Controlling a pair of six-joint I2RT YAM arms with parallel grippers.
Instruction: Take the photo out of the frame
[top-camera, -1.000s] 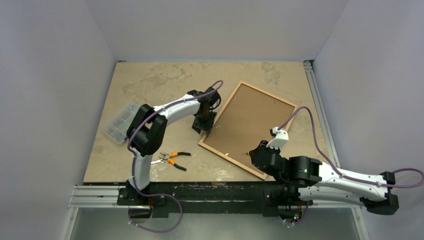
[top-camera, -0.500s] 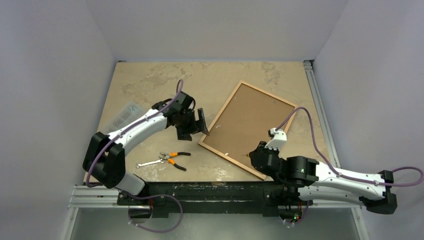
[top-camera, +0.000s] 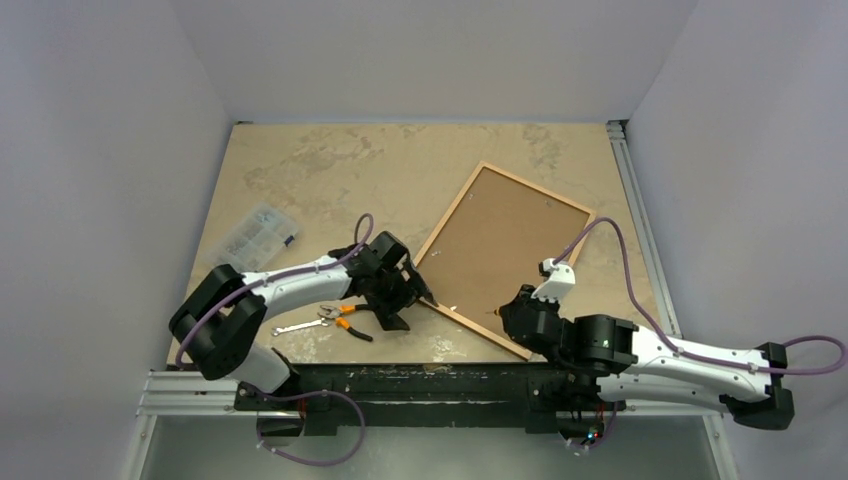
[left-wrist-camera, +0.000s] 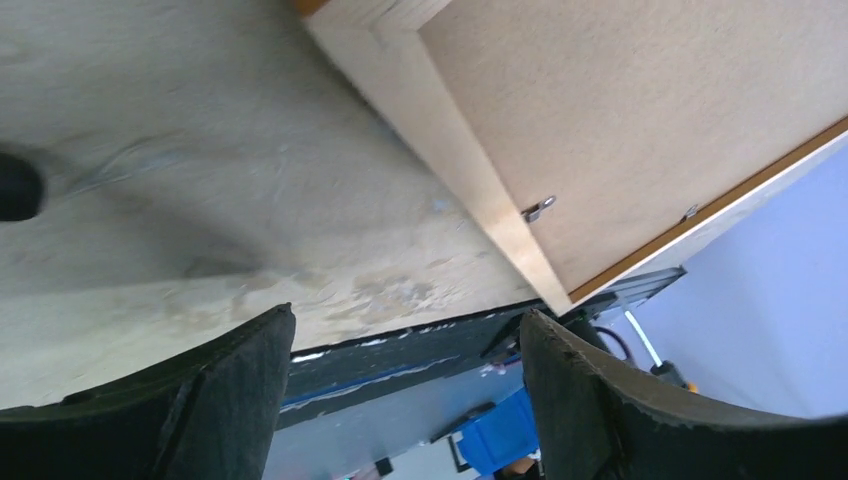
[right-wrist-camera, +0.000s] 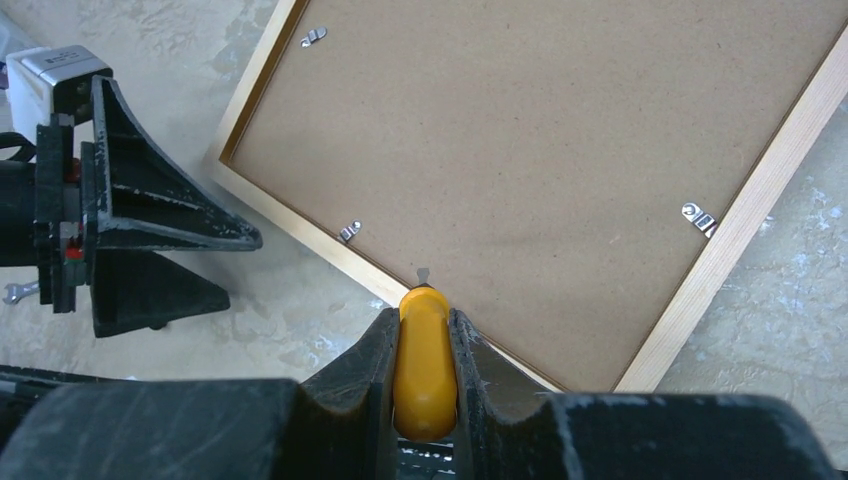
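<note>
The frame (top-camera: 450, 213) lies face down on the table, turned at an angle, and only the photo's plain brown board back (top-camera: 510, 240) shows inside it. My left gripper (top-camera: 405, 295) is open and empty beside the frame's near-left corner; the left wrist view shows the pale moulding (left-wrist-camera: 450, 150) and a metal clip (left-wrist-camera: 537, 208) beyond its fingers. My right gripper (right-wrist-camera: 425, 330) is shut on a yellow tool handle (right-wrist-camera: 425, 365). The tool's tip is over the brown board inside the frame's near edge. The printed side of the photo is hidden.
Orange-handled pliers (top-camera: 350, 318) and a small wrench (top-camera: 297, 326) lie on the table just left of my left gripper. A clear plastic parts box (top-camera: 250, 240) sits near the left edge. The black rail (top-camera: 420, 378) runs along the near edge.
My left arm has pulled back from the frame's left edge toward the near side, and its gripper has opened. The right arm and the frame have not moved.
</note>
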